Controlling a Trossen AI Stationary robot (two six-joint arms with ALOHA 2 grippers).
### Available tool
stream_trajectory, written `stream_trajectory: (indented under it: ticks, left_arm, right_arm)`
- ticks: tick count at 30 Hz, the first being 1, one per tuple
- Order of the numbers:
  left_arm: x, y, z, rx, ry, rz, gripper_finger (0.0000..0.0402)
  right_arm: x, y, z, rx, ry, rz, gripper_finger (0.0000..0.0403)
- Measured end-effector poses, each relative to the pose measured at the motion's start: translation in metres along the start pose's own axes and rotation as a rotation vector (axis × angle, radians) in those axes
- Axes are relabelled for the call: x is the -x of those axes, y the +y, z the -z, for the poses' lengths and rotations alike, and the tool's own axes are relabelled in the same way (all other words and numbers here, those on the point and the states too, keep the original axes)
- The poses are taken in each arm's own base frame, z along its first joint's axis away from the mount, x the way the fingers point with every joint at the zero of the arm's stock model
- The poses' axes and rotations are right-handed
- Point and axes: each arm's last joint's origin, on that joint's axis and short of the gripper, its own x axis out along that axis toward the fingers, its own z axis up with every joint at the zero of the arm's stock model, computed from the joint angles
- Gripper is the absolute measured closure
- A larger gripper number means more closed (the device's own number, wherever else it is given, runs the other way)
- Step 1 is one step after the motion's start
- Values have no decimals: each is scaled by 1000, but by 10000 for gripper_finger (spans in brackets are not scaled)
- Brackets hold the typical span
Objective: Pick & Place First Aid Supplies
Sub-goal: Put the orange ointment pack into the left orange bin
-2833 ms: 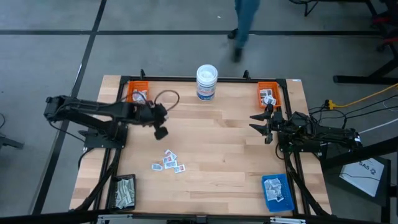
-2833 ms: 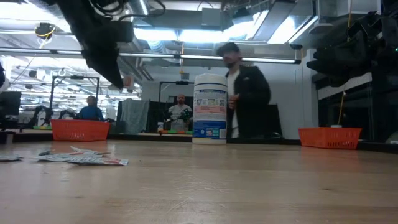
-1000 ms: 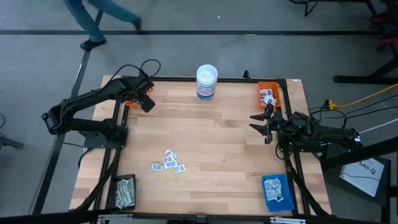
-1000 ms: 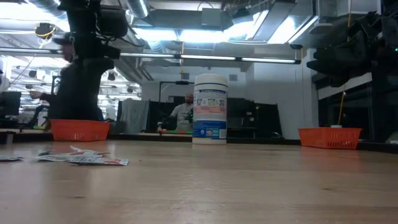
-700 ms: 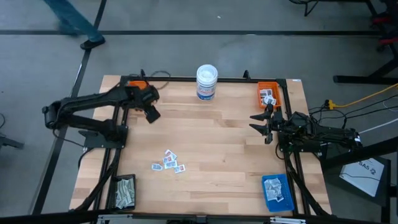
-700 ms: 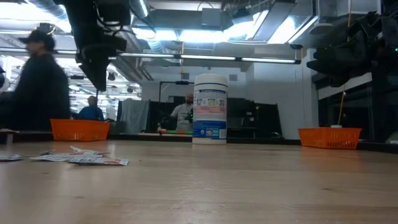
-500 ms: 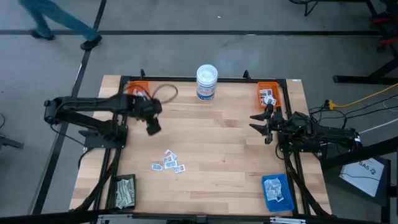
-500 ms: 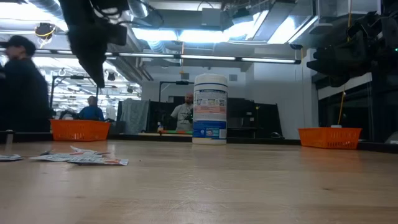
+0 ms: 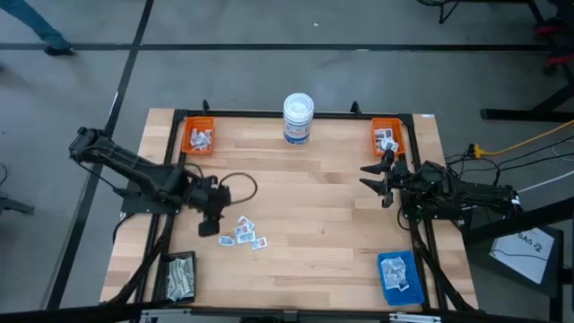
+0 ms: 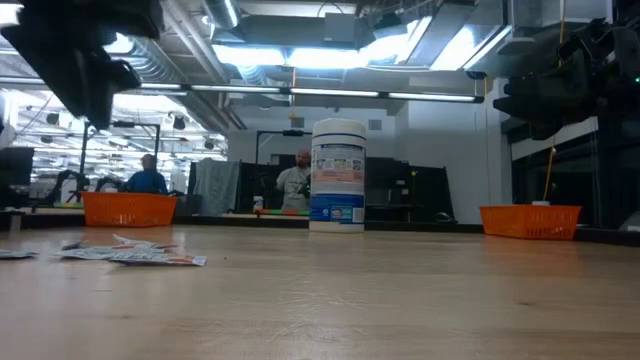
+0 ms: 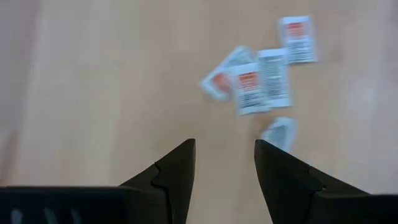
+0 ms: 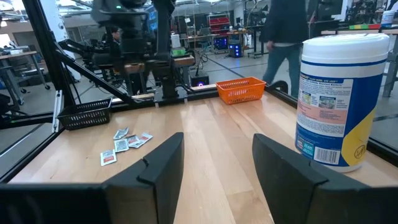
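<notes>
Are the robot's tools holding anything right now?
No. The left tool is open and empty above the packets. The right tool is open and empty too.

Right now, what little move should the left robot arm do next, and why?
Probably ease forward and down toward the loose packets on the table. The left gripper hangs just beside that little pile, its jaws open and empty, and in its wrist view the packets lie just ahead of its fingertips, so nothing is caught yet. The right gripper waits at the right edge.

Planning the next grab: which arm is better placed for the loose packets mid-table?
Left. Its open tool hangs right beside the packets; the right tool waits far off by the table's right edge.
</notes>
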Motion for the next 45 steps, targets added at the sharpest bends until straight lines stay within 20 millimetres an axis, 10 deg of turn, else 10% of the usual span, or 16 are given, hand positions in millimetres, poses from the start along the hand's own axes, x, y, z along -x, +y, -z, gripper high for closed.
stream_trajectory:
  ticks: [15, 36, 45]
  left_arm:
    - [-55, -64, 9, -145, 79, 38, 245]
    - [-120, -77, 18, -141, 254, -46, 245]
    - [-111, -76, 16, -139, 204, -34, 293]
  right_arm:
    - [0, 0, 0, 0, 1, 0, 212]
    - [0, 0, 0, 0, 0, 0, 212]
    - [0, 0, 0, 0, 1, 0, 212]
